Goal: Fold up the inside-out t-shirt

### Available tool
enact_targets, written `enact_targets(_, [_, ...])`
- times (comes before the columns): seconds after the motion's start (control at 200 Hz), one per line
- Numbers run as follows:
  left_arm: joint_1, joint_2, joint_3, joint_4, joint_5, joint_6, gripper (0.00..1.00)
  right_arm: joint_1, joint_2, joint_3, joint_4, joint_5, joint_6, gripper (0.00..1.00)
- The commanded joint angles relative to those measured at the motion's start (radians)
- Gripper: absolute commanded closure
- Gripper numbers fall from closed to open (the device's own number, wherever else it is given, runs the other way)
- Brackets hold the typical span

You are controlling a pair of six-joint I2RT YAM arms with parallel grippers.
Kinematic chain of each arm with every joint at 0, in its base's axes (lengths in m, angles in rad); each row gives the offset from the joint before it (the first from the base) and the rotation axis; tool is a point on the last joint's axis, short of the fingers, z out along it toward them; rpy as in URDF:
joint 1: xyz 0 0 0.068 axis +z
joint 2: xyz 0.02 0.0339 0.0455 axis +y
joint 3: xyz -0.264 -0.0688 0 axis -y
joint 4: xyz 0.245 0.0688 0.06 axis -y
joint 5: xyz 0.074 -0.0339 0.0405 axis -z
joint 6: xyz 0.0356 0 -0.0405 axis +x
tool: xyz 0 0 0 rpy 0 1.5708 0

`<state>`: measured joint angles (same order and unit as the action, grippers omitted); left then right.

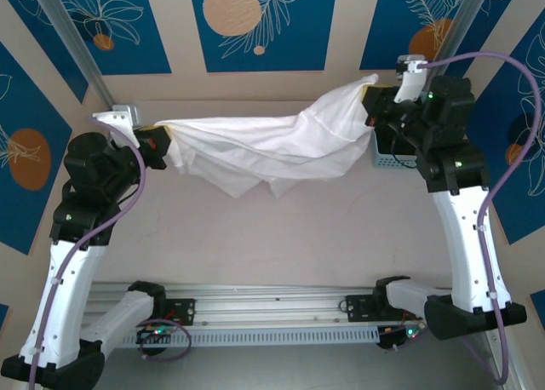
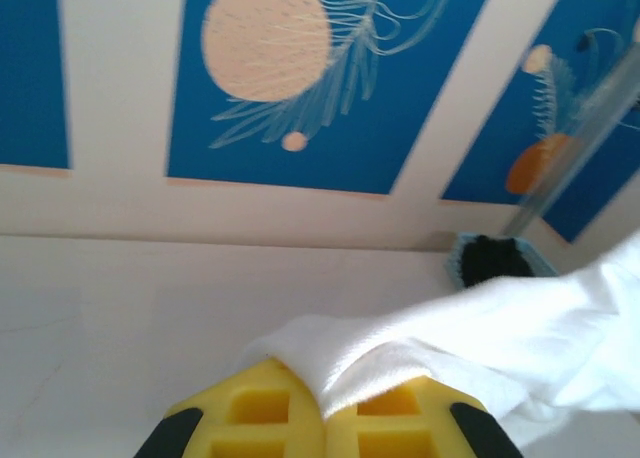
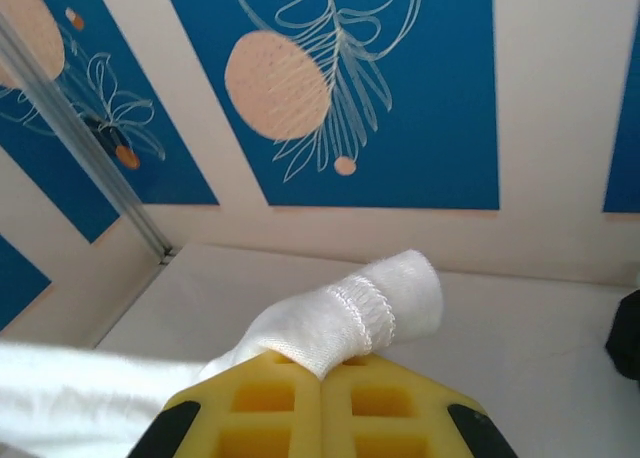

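The white inside-out t-shirt [image 1: 272, 143] hangs stretched above the table between both arms, sagging in wrinkled folds in the middle. My left gripper [image 1: 166, 143] is shut on its left edge; in the left wrist view the cloth [image 2: 400, 353] comes out from between the yellow pads [image 2: 250, 418]. My right gripper [image 1: 375, 88] is shut on the shirt's right end, held higher. In the right wrist view a hemmed, stitched fold [image 3: 350, 313] sticks out above the closed yellow pads [image 3: 390, 413]. No print is visible.
A light blue basket [image 1: 393, 158] with a black garment [image 2: 490, 258] inside stands at the back right, just below the right gripper. The pale table [image 1: 281, 237] lies under the shirt. Blue patterned walls close in behind and at both sides.
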<state>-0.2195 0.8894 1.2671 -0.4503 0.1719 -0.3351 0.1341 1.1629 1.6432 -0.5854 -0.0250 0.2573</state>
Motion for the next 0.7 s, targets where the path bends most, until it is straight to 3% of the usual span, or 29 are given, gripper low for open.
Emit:
enact_targets(0.0, [-0.021,0.027,-0.014,0.084,0.246,-0.102,1.00,-0.085,-0.023,0.049,-0.024,0.041,-0.013,0.98])
enact_targets(0.195, [-0.246,0.096,-0.003,0.149,0.280,-0.103,1.00,-0.199,0.027,0.146,0.008,0.063,0.006,0.98])
enact_targets(0.29, [-0.287,0.142,0.000,0.191,0.353,-0.139,1.00,-0.198,0.109,0.221,0.031,0.040,0.027,0.99])
enact_targets(0.375, [-0.287,0.165,-0.028,0.239,0.394,-0.184,1.00,-0.159,0.211,0.279,0.073,0.004,0.046,0.99])
enact_targets(0.5, [-0.263,0.196,-0.081,0.240,0.343,-0.212,1.00,-0.048,0.429,0.405,0.069,-0.026,0.035,0.98])
enact_targets(0.61, [-0.186,0.227,-0.171,0.265,0.292,-0.277,1.00,0.065,0.676,0.544,0.038,-0.069,0.013,0.95])
enact_targets(0.695, [-0.096,0.249,-0.279,0.331,0.276,-0.350,1.00,0.147,0.957,0.793,-0.084,-0.126,-0.018,0.87])
